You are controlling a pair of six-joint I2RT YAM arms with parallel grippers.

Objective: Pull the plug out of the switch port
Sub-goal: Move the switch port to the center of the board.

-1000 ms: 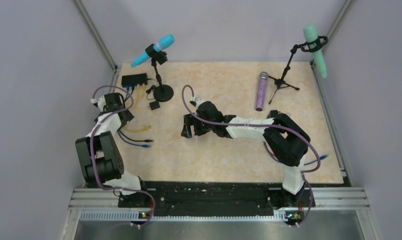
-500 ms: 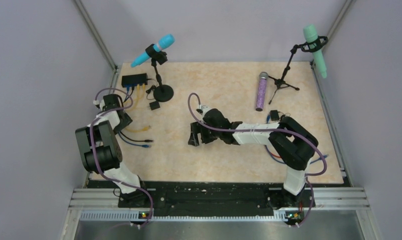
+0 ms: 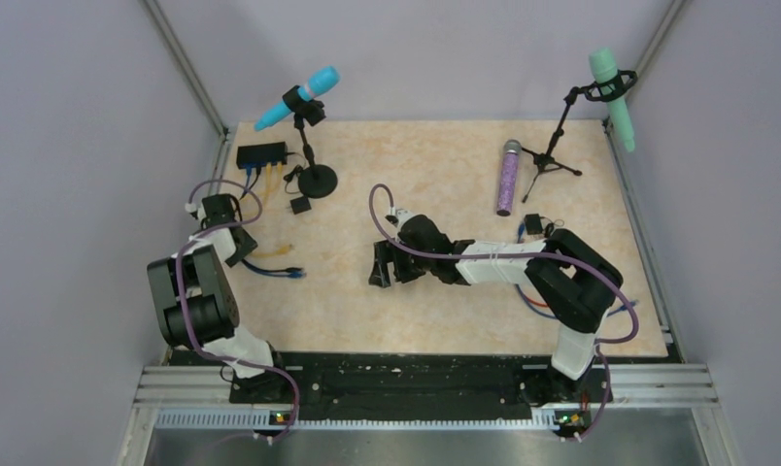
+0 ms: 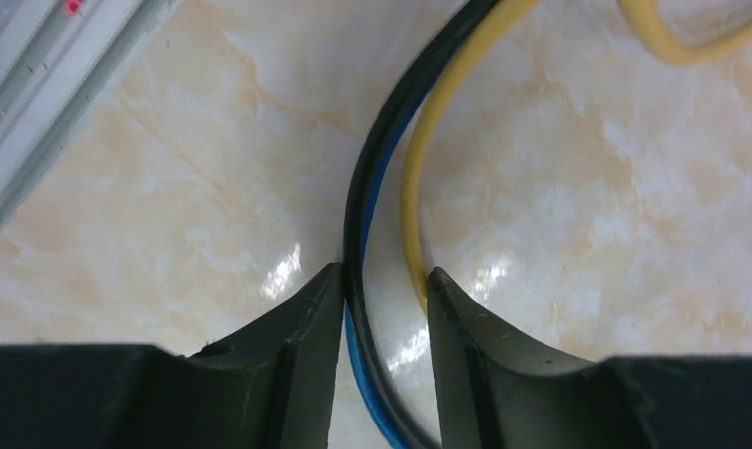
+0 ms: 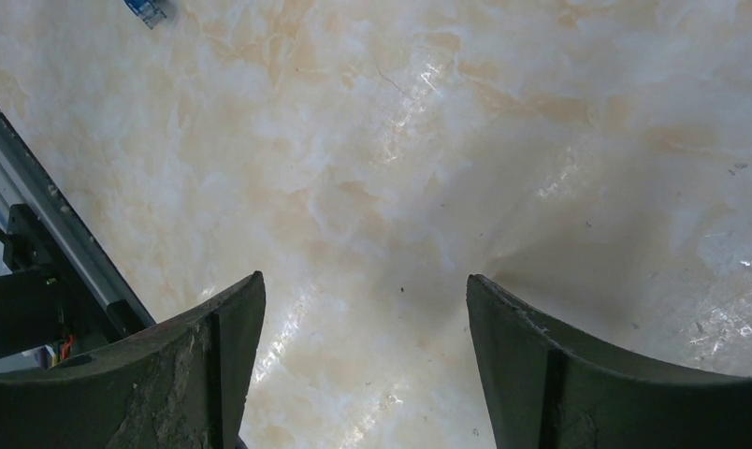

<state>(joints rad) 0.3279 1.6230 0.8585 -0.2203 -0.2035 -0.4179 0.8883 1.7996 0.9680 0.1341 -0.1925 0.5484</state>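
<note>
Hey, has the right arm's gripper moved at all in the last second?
Yes. The right gripper has shifted toward the bottom of the top view and slightly right, farther from the round black microphone stand base.

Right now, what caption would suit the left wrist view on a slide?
Left gripper closes around dark and yellow cables lying on the marbled table.

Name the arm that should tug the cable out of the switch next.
Left. The left gripper straddles the cables running toward the switch, touching them on both sides. The right gripper hangs open over the table, far from them.
</note>
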